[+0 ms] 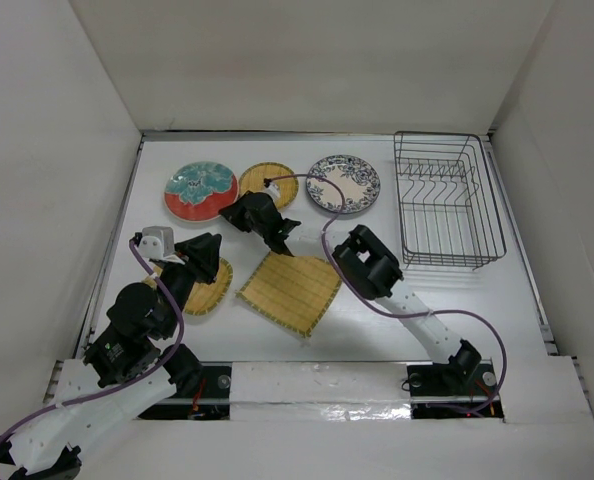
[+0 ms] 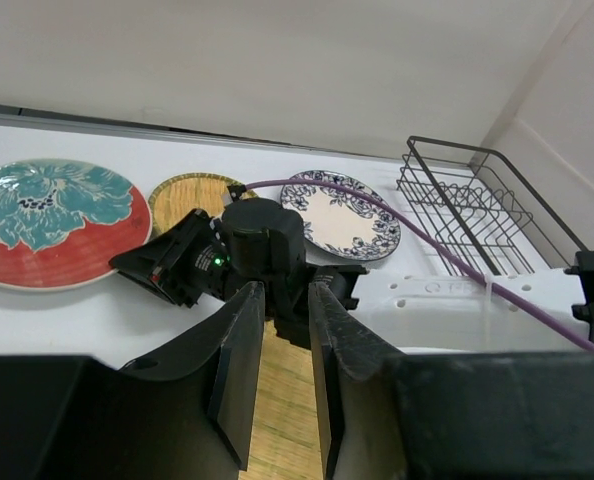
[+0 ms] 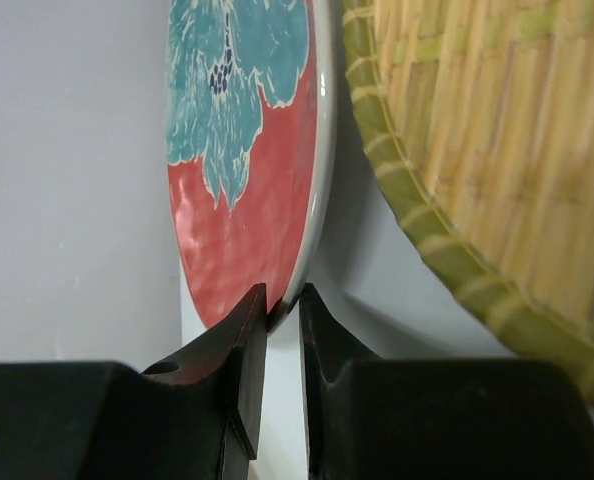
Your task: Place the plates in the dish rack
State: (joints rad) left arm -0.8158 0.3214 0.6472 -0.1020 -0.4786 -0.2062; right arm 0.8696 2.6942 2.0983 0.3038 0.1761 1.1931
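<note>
Two jaws of the right gripper point(image 3: 282, 295), nearly closed, pinch the rim of the teal-and-red plate point(image 3: 237, 150), which lies flat just beside a bamboo disc point(image 3: 497, 130). The left gripper point(image 2: 284, 300) hangs slightly parted, empty. A floral plate point(image 1: 343, 183) lies between them and the dish rack point(image 1: 437, 188).

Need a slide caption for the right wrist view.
Right fingers pinch the rim of the teal-and-red plate, a woven bamboo disc lying close beside it.

Bright, diffuse light is coming from overhead, casting only soft shadows. Rt wrist cam: teal plate point(image 3: 242, 200) is showing mild sheen, bamboo disc point(image 3: 497, 150) is blurring slightly.
</note>
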